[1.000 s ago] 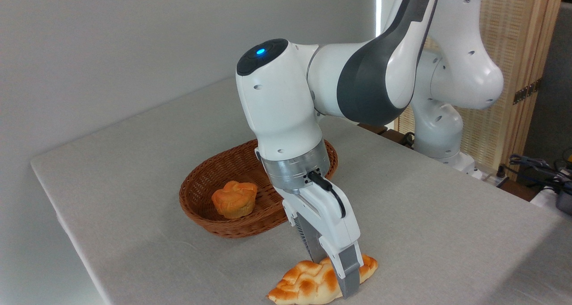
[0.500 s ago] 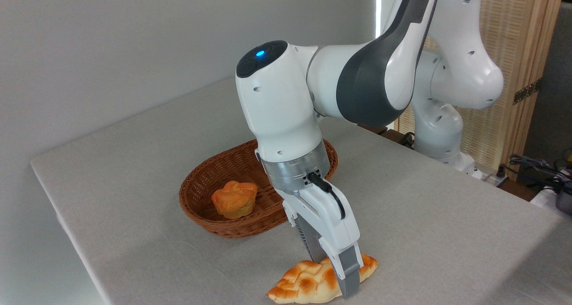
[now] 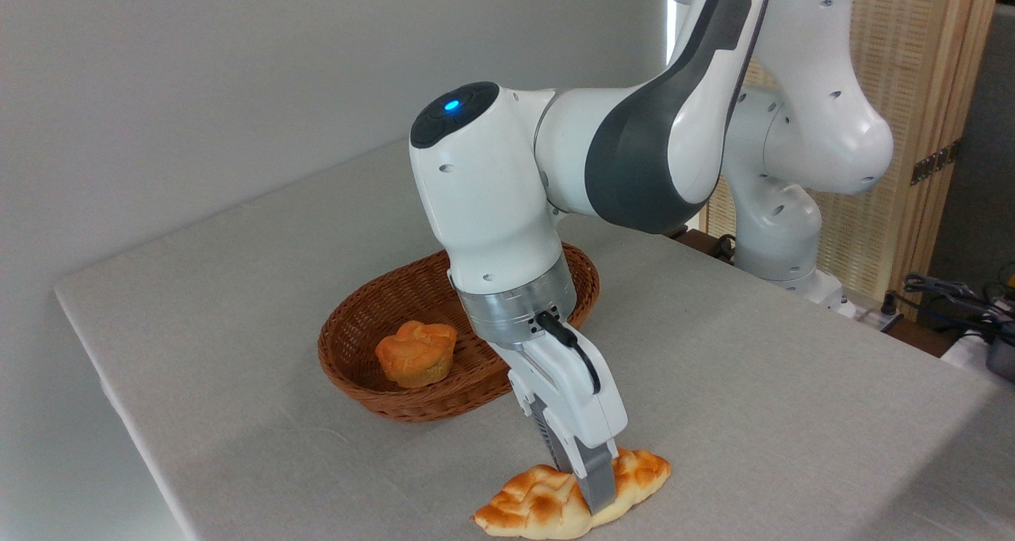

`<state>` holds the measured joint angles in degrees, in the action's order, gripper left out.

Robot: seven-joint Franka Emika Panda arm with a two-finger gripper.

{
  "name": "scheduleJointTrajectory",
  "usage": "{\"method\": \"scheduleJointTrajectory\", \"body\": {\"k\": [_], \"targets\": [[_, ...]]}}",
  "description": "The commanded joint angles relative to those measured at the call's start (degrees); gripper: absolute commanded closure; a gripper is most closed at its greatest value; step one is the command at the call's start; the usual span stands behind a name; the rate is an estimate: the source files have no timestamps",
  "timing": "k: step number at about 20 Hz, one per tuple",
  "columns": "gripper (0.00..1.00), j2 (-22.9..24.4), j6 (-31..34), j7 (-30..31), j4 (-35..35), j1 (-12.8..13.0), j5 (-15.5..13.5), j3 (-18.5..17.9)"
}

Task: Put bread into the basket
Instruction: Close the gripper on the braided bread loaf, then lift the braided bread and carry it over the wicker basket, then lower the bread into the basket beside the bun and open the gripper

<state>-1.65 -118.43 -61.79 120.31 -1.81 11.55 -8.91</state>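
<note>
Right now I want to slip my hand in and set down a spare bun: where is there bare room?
The table is bare left of the basket to the wall edge, and over the wide right side. The basket's right half looks free beside the muffin. It is crowded in front, where the tool straddles the bread.

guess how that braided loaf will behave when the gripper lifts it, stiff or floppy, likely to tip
The bread looks moulded and glossy, so probably stiff and light. The gripper pinches it near the middle, so it should lift fairly level. Its bumpy, tapered form makes rolling unlikely.
</note>
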Motion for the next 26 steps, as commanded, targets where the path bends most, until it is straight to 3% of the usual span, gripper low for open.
{"method": "scheduleJointTrajectory", "body": {"k": [1,6,10,15,18,20,22,24,25,26], "targets": [[1.00,-1.3,-1.1,-0.5,0.5,0.0,0.1,-0.6],[1.00,-0.1,1.3,-0.3,-1.6,0.0,-0.1,0.0],[1.00,1.7,21.0,-0.5,-14.2,0.1,-7.8,1.6],[1.00,9.5,37.4,1.2,-14.1,0.2,-16.5,3.7],[0.95,12.8,37.7,5.4,-7.2,1.6,-18.4,7.7],[0.86,13.2,34.3,9.7,-3.3,5.8,-19.3,7.9],[0.84,13.2,27.6,16.3,0.3,9.0,-20.1,8.0],[0.73,12.7,23.8,19.4,1.9,10.5,-20.7,8.6],[0.56,12.6,23.1,19.4,2.4,10.6,-20.7,8.6],[0.23,12.5,22.9,19.4,2.5,10.6,-20.7,8.6]]}}
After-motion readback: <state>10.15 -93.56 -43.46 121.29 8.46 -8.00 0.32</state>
